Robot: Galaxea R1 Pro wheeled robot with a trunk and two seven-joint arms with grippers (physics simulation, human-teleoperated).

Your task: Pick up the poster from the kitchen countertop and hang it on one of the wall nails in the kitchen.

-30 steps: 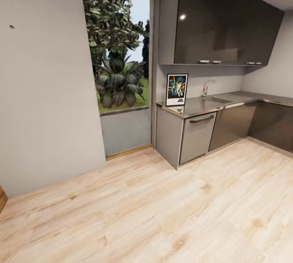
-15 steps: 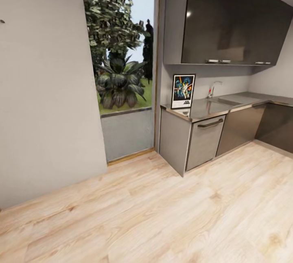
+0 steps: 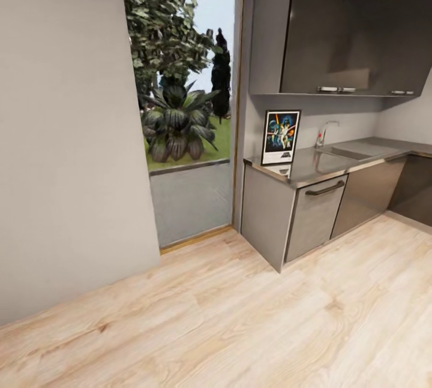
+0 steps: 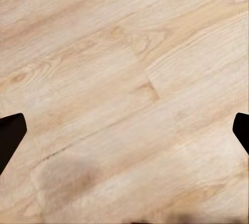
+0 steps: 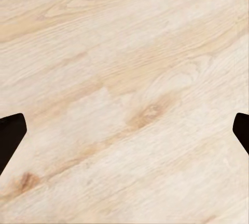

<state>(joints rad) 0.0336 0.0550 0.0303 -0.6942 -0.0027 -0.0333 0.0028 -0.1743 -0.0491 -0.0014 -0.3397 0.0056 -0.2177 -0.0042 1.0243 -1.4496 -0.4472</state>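
The poster (image 3: 281,137) stands upright at the left end of the grey kitchen countertop (image 3: 336,162), leaning against the wall under the dark upper cabinets, right of centre in the head view. It has a thin black frame, white border and dark blue artwork. A sink with a slim tap (image 3: 323,134) lies further along the worktop. My left gripper (image 4: 124,135) is open over bare wooden floor, its dark fingertips (image 4: 10,133) far apart. The right gripper (image 5: 124,135) is open too, above floor planks, with fingertips (image 5: 9,130) wide apart. No wall nail shows.
A tall glass door (image 3: 183,100) with plants outside stands between the plain grey wall (image 3: 66,136) at left and the base cabinets (image 3: 315,214). Dark upper cabinets (image 3: 354,22) hang over the counter. Light wooden floor (image 3: 240,316) stretches in front.
The camera has moved forward and turned: the counter and poster have shifted right and grown larger. The small nail seen earlier on the left wall has slid out of view.
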